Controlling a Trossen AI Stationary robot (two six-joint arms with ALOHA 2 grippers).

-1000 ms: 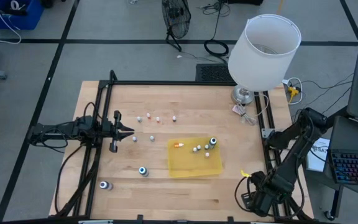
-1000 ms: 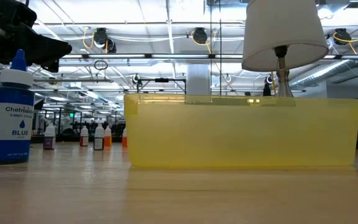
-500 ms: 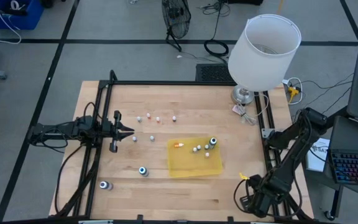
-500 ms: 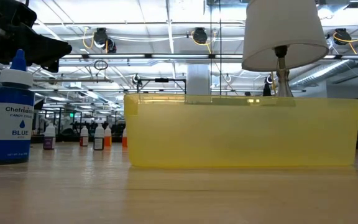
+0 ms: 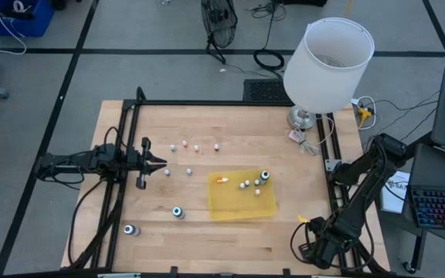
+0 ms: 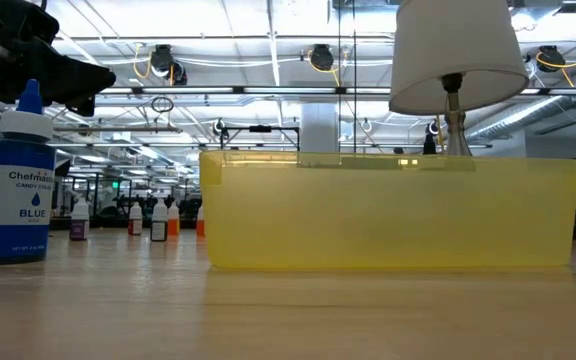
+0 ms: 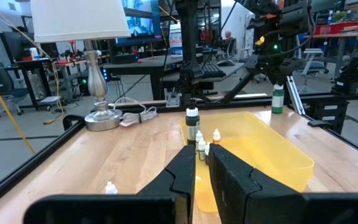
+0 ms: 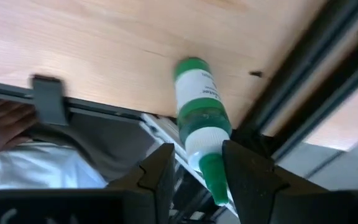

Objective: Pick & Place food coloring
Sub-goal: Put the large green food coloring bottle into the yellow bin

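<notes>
Little has moved since the earlier frames: only the right arm has shifted slightly at the bench's (image 5: 161, 239) near right corner. Its fingers (image 8: 248, 177) are part open above a green food coloring bottle (image 8: 197, 106). The right gripper (image 5: 321, 245) sits over the bench, well apart from the yellow tray (image 5: 242, 207), where several bottles already lie. To finish well, it should probably grasp the bottle, lift clear of the frame rail, carry level, and release low inside the tray. The left gripper (image 5: 159, 164) waits with fingers slightly open, just beside a small bottle (image 5: 168, 172).
</notes>
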